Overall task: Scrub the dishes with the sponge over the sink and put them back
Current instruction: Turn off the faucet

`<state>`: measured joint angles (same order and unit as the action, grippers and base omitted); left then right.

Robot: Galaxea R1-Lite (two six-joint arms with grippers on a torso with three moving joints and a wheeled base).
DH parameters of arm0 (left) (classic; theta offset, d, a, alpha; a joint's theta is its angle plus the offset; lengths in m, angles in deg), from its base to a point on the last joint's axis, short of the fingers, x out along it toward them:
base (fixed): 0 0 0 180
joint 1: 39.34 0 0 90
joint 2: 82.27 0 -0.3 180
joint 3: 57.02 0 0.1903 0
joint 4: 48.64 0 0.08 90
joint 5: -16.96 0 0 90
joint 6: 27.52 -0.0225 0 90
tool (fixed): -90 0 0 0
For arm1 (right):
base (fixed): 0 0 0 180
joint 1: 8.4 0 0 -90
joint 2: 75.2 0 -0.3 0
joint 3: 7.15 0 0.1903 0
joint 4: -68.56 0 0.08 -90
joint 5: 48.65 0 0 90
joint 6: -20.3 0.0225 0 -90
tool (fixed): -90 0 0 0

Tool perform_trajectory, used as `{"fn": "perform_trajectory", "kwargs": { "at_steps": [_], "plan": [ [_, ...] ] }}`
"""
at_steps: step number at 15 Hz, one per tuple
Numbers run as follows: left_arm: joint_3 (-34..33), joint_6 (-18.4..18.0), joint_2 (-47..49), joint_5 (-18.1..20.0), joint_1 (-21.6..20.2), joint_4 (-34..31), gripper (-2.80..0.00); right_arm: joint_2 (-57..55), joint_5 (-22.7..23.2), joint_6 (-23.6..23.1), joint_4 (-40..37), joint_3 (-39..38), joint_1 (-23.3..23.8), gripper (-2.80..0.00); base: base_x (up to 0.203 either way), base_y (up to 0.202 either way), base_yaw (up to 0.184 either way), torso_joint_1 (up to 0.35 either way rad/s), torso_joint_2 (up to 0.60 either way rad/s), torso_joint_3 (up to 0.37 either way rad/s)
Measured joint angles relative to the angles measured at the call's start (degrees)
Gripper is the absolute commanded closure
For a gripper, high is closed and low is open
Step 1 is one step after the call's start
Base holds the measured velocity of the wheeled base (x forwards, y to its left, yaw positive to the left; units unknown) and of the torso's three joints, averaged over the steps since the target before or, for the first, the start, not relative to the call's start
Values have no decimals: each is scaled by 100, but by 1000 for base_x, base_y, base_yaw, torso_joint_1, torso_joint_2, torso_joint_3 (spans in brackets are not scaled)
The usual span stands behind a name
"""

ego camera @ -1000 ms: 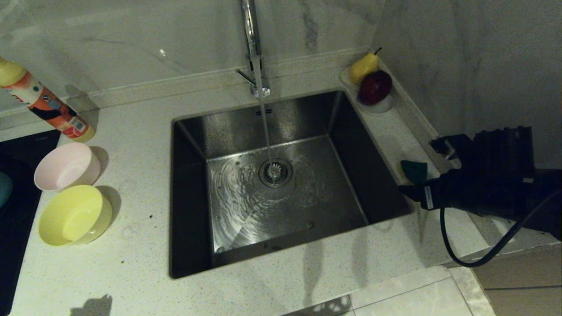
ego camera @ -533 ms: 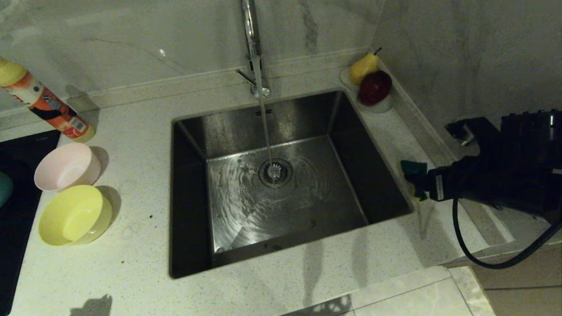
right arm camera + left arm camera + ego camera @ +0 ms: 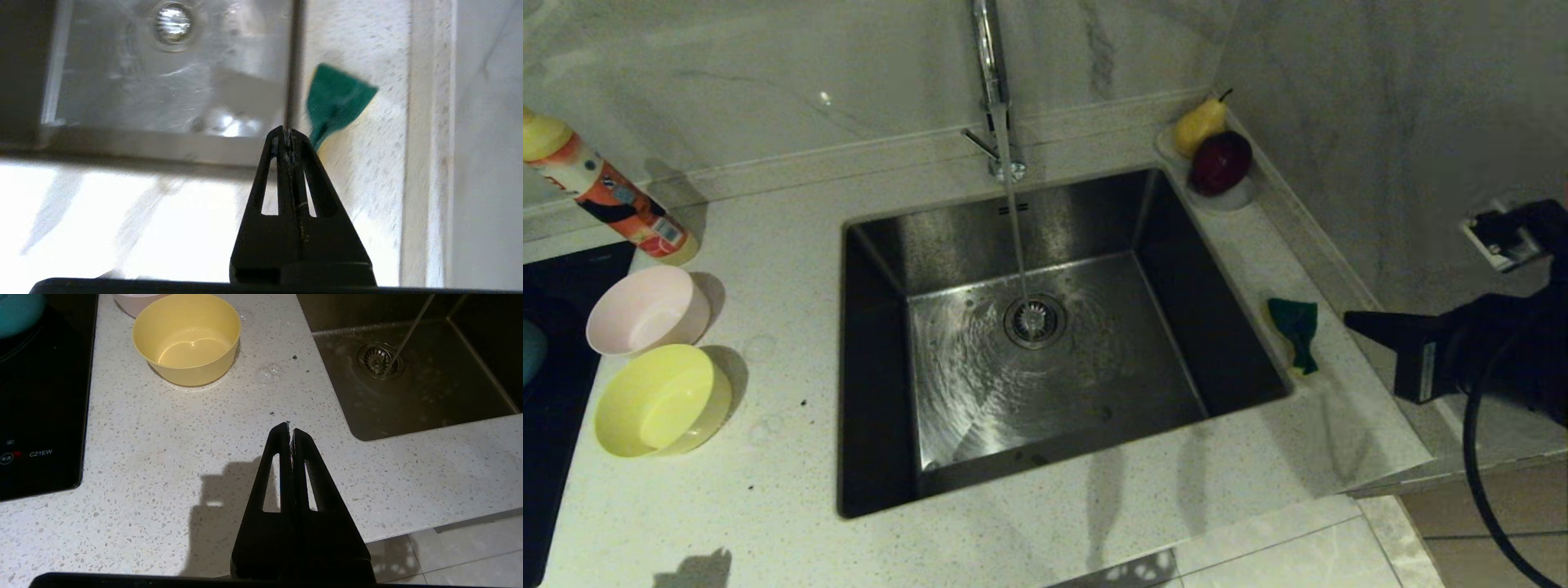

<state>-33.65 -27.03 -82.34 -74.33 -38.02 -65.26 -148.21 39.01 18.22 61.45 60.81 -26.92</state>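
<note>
The sponge point(image 3: 1294, 329), green face up and pinched narrow at its near end, lies on the counter strip right of the sink point(image 3: 980, 237). My right gripper point(image 3: 1349, 320) hangs to the sponge's right, a short gap away, shut on nothing. In the right wrist view the sponge point(image 3: 336, 99) sits just past the shut gripper point(image 3: 286, 131). The pink bowl point(image 3: 645, 309) and yellow bowl point(image 3: 660, 398) stand left of the sink, with the blue bowl point(image 3: 529, 351) at the frame edge. My left gripper point(image 3: 290, 426) is shut and parked over the front counter, with the yellow bowl point(image 3: 186, 339) ahead.
Water runs from the chrome faucet point(image 3: 990, 73) onto the drain strainer point(image 3: 1034, 320). A white dish point(image 3: 1235, 196) with a pear and a red fruit sits at the sink's back right corner. A bottle point(image 3: 605, 192) leans at the back left, and a black cooktop point(image 3: 556, 425) lies far left.
My right arm has drawn back to the right, off the sponge, and its jaws have closed empty. The sponge stays on the counter, now pinched out of shape. The left arm has not moved.
</note>
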Motion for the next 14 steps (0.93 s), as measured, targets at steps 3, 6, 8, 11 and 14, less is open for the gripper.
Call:
{"fn": "perform_trajectory", "kwargs": {
  "at_steps": [3, 6, 8, 11, 14],
  "plan": [
    [0, 2, 0, 0, 0, -5, 0, 880, 382, -21, -202, -590, 75, 0, 0, 0, 0, 0, 0, 0],
    [0, 2, 0, 2, 0, -2, 0, 1938, 1021, -41, -578, -1205, 578, 0, 0, 0, 0, 0, 0, 0],
    [0, 2, 0, 2, 0, -2, 0, 2499, 1463, -45, -824, -1558, 927, 0, 0, 0, 0, 0, 0, 0],
    [0, 2, 0, 0, 0, -2, 0, 3416, 1971, -48, -1142, -2011, 1317, 0, 0, 0, 0, 0, 0, 0],
    [0, 2, 0, 1, 0, -5, 0, 4579, 2195, -52, -1533, -2609, 1757, 0, 0, 0, 0, 0, 0, 0]
  ]
}}
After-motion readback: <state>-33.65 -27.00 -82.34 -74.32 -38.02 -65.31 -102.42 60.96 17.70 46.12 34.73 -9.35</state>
